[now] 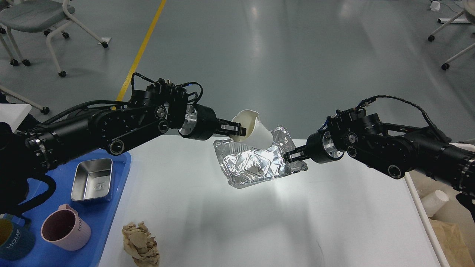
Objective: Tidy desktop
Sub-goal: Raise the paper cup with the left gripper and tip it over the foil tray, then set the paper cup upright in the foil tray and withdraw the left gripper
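Note:
The white desktop (259, 222) fills the lower middle of the head view. My left gripper (237, 131) is shut on the rim of a white paper cup (254, 132), which is tilted with its base above a crinkled foil tray (256, 165). My right gripper (291, 155) is shut on the foil tray's right rim and holds it tilted above the desktop. A crumpled brown paper ball (141, 243) lies on the desktop near the front edge.
A blue plastic tray (111, 207) at the left holds a steel box (92, 180), a pink mug (65, 230) and a dark teal mug (13, 237). A cream bin (445, 222) at the right holds a white cup (435, 203) and brown paper. Chairs stand on the floor behind.

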### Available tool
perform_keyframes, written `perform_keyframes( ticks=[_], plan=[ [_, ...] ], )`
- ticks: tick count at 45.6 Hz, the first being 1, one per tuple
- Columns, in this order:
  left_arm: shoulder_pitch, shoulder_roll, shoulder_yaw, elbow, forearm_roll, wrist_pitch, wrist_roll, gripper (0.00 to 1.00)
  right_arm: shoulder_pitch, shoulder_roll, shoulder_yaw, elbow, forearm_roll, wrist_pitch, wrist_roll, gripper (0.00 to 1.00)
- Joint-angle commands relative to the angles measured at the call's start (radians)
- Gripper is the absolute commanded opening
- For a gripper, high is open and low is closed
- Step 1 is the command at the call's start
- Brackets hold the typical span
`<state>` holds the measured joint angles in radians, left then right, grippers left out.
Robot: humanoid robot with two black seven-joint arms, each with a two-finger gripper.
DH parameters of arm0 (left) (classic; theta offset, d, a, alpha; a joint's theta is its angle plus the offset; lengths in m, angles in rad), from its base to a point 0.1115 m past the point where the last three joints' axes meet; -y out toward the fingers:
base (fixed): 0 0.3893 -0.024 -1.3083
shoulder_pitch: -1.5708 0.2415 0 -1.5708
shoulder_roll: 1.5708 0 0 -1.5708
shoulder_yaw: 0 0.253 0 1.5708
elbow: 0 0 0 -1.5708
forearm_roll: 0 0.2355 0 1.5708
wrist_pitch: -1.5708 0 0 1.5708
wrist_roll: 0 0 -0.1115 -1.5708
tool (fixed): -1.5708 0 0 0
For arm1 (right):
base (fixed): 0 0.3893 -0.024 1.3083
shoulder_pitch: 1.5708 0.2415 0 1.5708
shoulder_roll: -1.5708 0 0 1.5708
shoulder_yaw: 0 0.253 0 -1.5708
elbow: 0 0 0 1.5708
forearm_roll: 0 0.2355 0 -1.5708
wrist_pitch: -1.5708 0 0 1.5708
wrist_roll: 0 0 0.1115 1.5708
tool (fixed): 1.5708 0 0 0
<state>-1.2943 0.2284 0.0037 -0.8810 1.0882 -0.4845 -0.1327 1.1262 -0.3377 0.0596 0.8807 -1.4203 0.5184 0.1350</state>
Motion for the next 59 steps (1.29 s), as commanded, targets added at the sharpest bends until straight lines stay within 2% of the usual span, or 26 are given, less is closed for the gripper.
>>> perform_keyframes(
  ticks=[1,14,24,26,29,31,42,53,59],
  plan=[
    [-0.002,-0.057,0.021,0.043,0.001,0.0,0.001,0.04,0.0,-0.001,0.002,0.0,0.0,0.0,0.0,0.0],
    [-0.002,-0.109,0.085,0.086,-0.001,0.0,0.01,0.06,0.0,-0.004,0.003,0.0,0.0,0.0,0.0,0.0],
    [0.01,-0.136,0.087,0.174,-0.004,0.007,0.045,0.12,-0.002,0.0,0.005,0.0,0.0,0.0,0.0,0.0],
    [0.013,-0.161,0.087,0.201,-0.008,0.015,0.051,0.16,-0.002,0.002,0.005,0.0,0.001,0.0,0.0,0.0],
    [0.015,-0.204,0.078,0.247,-0.016,0.036,0.058,0.31,-0.002,0.0,0.005,0.0,0.0,0.0,0.0,0.0],
    [0.015,-0.228,0.079,0.273,-0.022,0.062,0.059,0.36,-0.002,0.002,0.006,0.0,0.0,0.0,0.0,0.0],
    [0.02,-0.261,0.07,0.298,-0.033,0.096,0.058,0.4,-0.003,0.0,0.006,0.001,0.001,0.0,0.0,0.0],
    [0.009,-0.278,0.07,0.3,-0.117,0.098,0.058,0.56,-0.005,0.0,0.006,0.0,0.001,0.0,0.0,0.0],
    [0.003,-0.274,0.068,0.3,-0.125,0.116,0.058,0.59,-0.005,0.0,0.005,0.0,0.001,0.0,0.0,0.0]
  ],
)
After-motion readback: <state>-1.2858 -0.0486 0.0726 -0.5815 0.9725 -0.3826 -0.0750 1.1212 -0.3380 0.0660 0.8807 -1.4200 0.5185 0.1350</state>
